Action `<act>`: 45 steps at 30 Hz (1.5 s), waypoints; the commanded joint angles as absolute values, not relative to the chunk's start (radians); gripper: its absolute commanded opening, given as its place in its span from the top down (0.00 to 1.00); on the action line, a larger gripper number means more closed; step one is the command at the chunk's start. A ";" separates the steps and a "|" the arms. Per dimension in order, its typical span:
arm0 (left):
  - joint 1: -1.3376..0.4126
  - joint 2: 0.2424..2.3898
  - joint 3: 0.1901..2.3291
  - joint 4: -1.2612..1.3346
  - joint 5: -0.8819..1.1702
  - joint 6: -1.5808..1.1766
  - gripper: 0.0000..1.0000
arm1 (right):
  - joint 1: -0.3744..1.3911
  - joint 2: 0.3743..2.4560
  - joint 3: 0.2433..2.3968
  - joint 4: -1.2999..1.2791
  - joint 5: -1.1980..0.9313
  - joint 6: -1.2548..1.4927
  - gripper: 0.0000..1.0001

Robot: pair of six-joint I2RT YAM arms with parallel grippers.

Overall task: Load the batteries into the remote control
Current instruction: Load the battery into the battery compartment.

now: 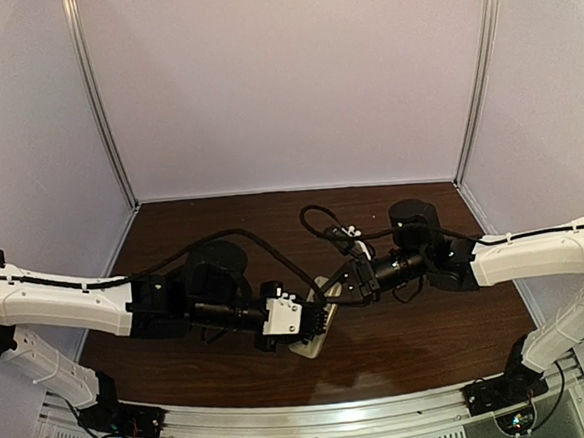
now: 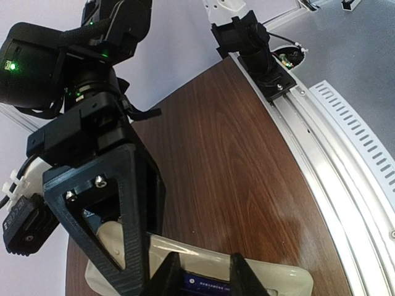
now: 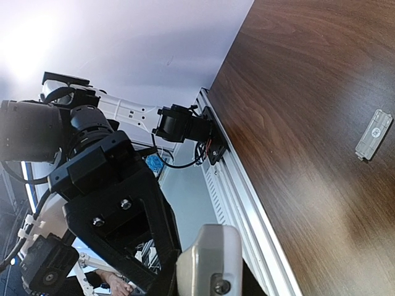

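straddling the one battery in view, the left gripper had a jaw on either side of the cell. the cell sat low against the beige back of the remote control. whether those jaws pinched it or stood just off it could not be told. the right gripper looked clamped on the remote control's far end, at 9 o'clock in the left wrist view. seen from above, the remote control was held at 6 o'clock, well above the counter, between the two grippers and close to the near edge.

the main risk, as i judged it, was a cell only half seated. if one end rode on the recess lip, a release would let it pop out and roll across the smooth wood. a sideways drag by the jaws on leaving could lift it out too. should the right grip slip, the handset could pivot and spill the cell. polarity could not be read, so a reversed cell was possible. no second battery showed. the cover piece lay well apart, at 3 o'clock in the right wrist view.
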State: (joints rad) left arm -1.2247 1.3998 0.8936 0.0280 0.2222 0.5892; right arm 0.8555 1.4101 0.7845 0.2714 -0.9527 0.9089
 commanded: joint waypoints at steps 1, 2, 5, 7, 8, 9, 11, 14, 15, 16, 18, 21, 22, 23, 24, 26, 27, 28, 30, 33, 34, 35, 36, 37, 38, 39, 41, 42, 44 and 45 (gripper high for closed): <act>-1.227 1.421 0.805 -0.118 0.127 0.616 0.72 | 0.890 1.340 0.839 0.555 -1.067 0.980 1.00; -1.229 1.411 0.798 -0.114 0.123 0.619 0.73 | 0.891 1.339 0.840 0.554 -1.066 0.980 1.00; -1.229 1.389 0.782 -0.104 0.129 0.629 0.76 | 0.890 1.341 0.842 0.560 -1.068 0.984 1.00; -1.230 1.383 0.775 -0.096 0.131 0.633 0.81 | 0.890 1.340 0.843 0.564 -1.068 0.989 1.00; -1.229 1.385 0.771 -0.094 0.130 0.634 0.83 | 0.890 1.341 0.844 0.564 -1.068 0.989 1.00; -1.230 1.390 0.771 -0.094 0.126 0.634 0.85 | 0.890 1.339 0.844 0.564 -1.069 0.988 1.00; -1.230 1.395 0.773 -0.097 0.130 0.629 0.88 | 0.891 1.339 0.845 0.562 -1.069 0.988 1.00; -1.229 1.399 0.772 -0.099 0.125 0.624 0.92 | 0.892 1.339 0.848 0.557 -1.072 0.986 1.00; -1.230 1.401 0.772 -0.100 0.120 0.622 0.92 | 0.893 1.338 0.849 0.553 -1.071 0.983 1.00; -1.229 1.403 0.773 -0.102 0.114 0.616 0.92 | 0.895 1.337 0.850 0.550 -1.072 0.982 1.00; -1.229 1.412 0.779 -0.116 0.104 0.612 0.93 | 0.898 1.335 0.851 0.543 -1.072 0.977 1.00; -1.230 1.427 0.786 -0.128 0.082 0.610 0.96 | 0.905 1.332 0.856 0.539 -1.071 0.972 1.00; -1.229 1.428 0.786 -0.131 0.077 0.614 0.97 | 0.907 1.330 0.857 0.539 -1.072 0.971 1.00; -1.230 1.429 0.786 -0.131 0.071 0.616 0.97 | 0.909 1.329 0.857 0.537 -1.073 0.970 1.00; -1.229 1.430 0.785 -0.132 0.065 0.619 0.97 | 0.910 1.327 0.859 0.534 -1.073 0.967 1.00; -1.229 1.430 0.783 -0.140 0.060 0.628 0.95 | 0.911 1.323 0.861 0.529 -1.074 0.964 1.00; -1.229 1.430 0.780 -0.142 0.056 0.630 0.93 | 0.911 1.320 0.862 0.526 -1.076 0.962 1.00; -1.229 1.431 0.775 -0.142 0.055 0.632 0.91 | 0.912 1.319 0.863 0.524 -1.076 0.961 1.00; -1.230 1.430 0.766 -0.139 0.050 0.632 0.87 | 0.913 1.315 0.865 0.527 -1.081 0.961 1.00; -1.229 1.426 0.753 -0.139 0.039 0.625 0.81 | 0.916 1.312 0.867 0.536 -1.091 0.966 1.00; -1.230 1.422 0.745 -0.137 0.034 0.622 0.79 | 0.917 1.309 0.867 0.541 -1.093 0.967 1.00; -1.230 1.419 0.738 -0.133 0.032 0.621 0.77 | 0.921 1.310 0.867 0.547 -1.099 0.970 1.00; -1.229 1.415 0.732 -0.128 0.027 0.621 0.76 | 0.924 1.308 0.865 0.560 -1.104 0.977 1.00; -1.229 1.413 0.726 -0.121 0.020 0.621 0.75 | 0.926 1.308 0.865 0.570 -1.108 0.982 1.00; -1.229 1.411 0.725 -0.115 0.017 0.623 0.74 | 0.928 1.310 0.865 0.573 -1.108 0.984 1.00; -1.229 1.411 0.724 -0.111 0.018 0.624 0.72 | 0.929 1.310 0.864 0.574 -1.108 0.984 1.00; -1.230 1.405 0.722 -0.102 0.017 0.630 0.68 | 0.933 1.313 0.859 0.577 -1.106 0.986 1.00; -1.229 1.402 0.722 -0.093 0.017 0.633 0.67 | 0.934 1.313 0.854 0.582 -1.105 0.990 1.00; -1.229 1.393 0.723 -0.071 -0.023 0.637 0.65 | 0.938 1.320 0.850 0.587 -1.104 0.989 1.00; -1.229 1.392 0.726 -0.064 -0.025 0.639 0.66 | 0.941 1.323 0.849 0.590 -1.103 0.990 1.00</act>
